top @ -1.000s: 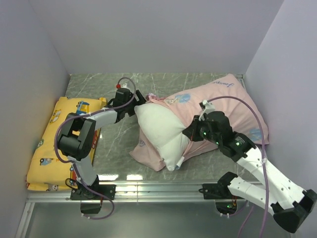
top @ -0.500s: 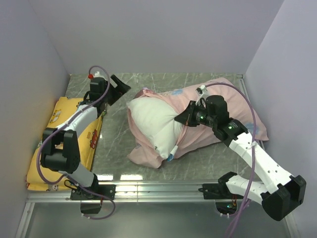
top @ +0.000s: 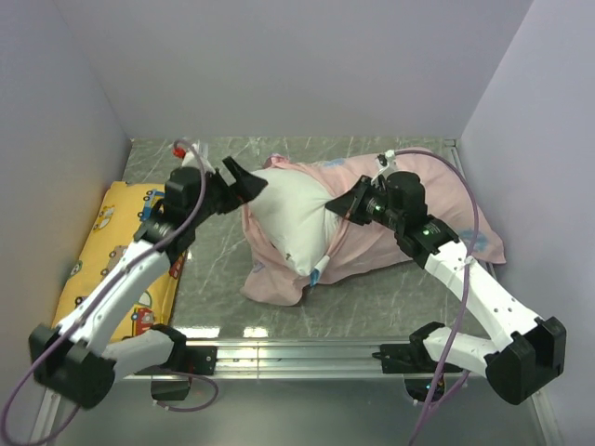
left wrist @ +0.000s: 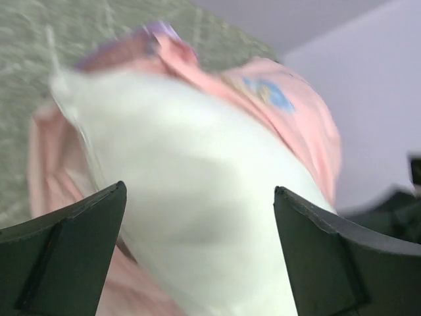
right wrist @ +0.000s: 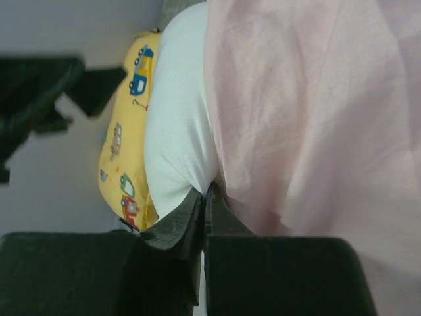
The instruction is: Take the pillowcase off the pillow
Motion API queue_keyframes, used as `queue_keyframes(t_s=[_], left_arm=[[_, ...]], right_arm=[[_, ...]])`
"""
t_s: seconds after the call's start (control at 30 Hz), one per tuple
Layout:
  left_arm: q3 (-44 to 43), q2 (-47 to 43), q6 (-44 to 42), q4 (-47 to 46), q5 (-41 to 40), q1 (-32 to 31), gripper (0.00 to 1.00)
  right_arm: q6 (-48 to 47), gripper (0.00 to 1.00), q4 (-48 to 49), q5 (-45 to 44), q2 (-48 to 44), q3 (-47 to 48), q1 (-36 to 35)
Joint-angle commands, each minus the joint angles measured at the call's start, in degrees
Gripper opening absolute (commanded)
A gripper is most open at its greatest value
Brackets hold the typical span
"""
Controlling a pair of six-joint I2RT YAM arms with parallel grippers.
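The white pillow (top: 288, 221) sticks halfway out of the pink pillowcase (top: 429, 190), which lies bunched at the middle right. My left gripper (top: 249, 183) is open at the pillow's bare far-left end. In the left wrist view the pillow (left wrist: 197, 158) fills the space between the spread fingers of the left gripper (left wrist: 198, 189), with the pillowcase (left wrist: 289, 112) behind it. My right gripper (top: 333, 209) is shut on the pillow, just beside the pillowcase's open edge. In the right wrist view the right gripper (right wrist: 205, 187) pinches the pillow there, beside the pillowcase (right wrist: 316, 118).
A yellow cushion (top: 102, 269) printed with vehicles lies along the left wall; it also shows in the right wrist view (right wrist: 128, 131). Walls close in the grey marbled table (top: 214, 269) at left, back and right. A metal rail runs along the near edge.
My left arm swung from the back left to the pillow, its open jaws now around the bare end. The pillow and pillowcase shifted toward the back. My right gripper stayed shut.
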State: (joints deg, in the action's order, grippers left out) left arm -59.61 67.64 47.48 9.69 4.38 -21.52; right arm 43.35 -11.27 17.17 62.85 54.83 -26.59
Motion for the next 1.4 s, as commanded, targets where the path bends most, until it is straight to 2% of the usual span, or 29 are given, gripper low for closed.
queue_keyframes(t_s=[0.0, 0.13, 0.27, 0.5, 0.67, 0.87, 0.9, 0.93, 1.0, 1.03, 1.07, 1.13, 1.17, 1.27, 1.37], left_arm=[[6.8, -8.2, 2.7, 2.5, -3.3, -3.8, 0.99], [16.3, -17.3, 6.3, 1.8, -4.1, -8.1, 0.99], [20.8, -19.0, 9.1, -4.7, -2.7, -12.2, 0.99], [20.8, -12.7, 10.1, -13.6, -4.2, -19.5, 0.99], [23.4, -10.0, 11.1, -20.8, -4.2, -20.3, 0.99], [20.9, -1.9, 11.0, -21.1, -8.9, -21.0, 0.99], [20.2, -1.4, 11.0, -21.3, -9.6, -21.0, 0.97], [19.5, -0.7, 11.0, -21.0, -10.5, -21.0, 0.68], [17.3, 0.0, 11.1, -19.7, -12.8, -21.1, 0.31], [16.2, 0.8, 11.2, -18.8, -13.8, -21.0, 0.01], [15.2, 1.2, 11.1, -16.8, -15.5, -21.1, 0.0], [13.0, 1.8, 11.3, -15.6, -16.9, -21.1, 0.0], [12.3, 1.8, 12.0, -14.8, -18.4, -21.0, 0.0], [10.1, 2.3, 11.8, -12.3, -19.8, -21.1, 0.0], [8.0, 2.7, 10.3, -11.5, -19.6, -21.1, 0.0]], right_arm=[[5.7, 0.0, 11.2, -3.9, 0.3, 2.6, 0.6], [5.5, 0.0, 12.5, -6.4, 2.3, 5.4, -1.4], [4.6, 0.0, 12.1, -8.9, 5.1, 7.6, -4.6], [2.1, 0.0, 10.5, -11.9, 10.2, 9.9, -9.2], [1.8, 0.0, 10.6, -10.1, 12.8, 10.7, -11.1], [-0.6, 0.0, 7.0, -10.7, 14.3, 14.6, -14.9], [-1.2, 0.0, 6.6, -10.7, 14.4, 14.7, -15.1], [-1.5, 0.0, 6.3, -10.8, 14.1, 14.5, -15.1], [-3.2, 0.0, 4.5, -13.2, 13.7, 14.1, -15.2], [-4.1, 0.0, 1.7, -14.5, 13.7, 14.3, -15.2], [-5.1, 0.14, -0.1, -16.1, 13.6, 14.8, -15.2], [-8.2, 0.33, -5.0, -20.4, 12.9, 16.4, -15.2], [-9.8, 0.48, -6.7, -22.0, 11.3, 17.1, -15.2], [-11.1, 0.63, -11.0, -28.1, 4.2, 14.3, -15.6], [-10.1, 0.7, -12.3, -33.3, -3.9, 6.6, -15.7]])
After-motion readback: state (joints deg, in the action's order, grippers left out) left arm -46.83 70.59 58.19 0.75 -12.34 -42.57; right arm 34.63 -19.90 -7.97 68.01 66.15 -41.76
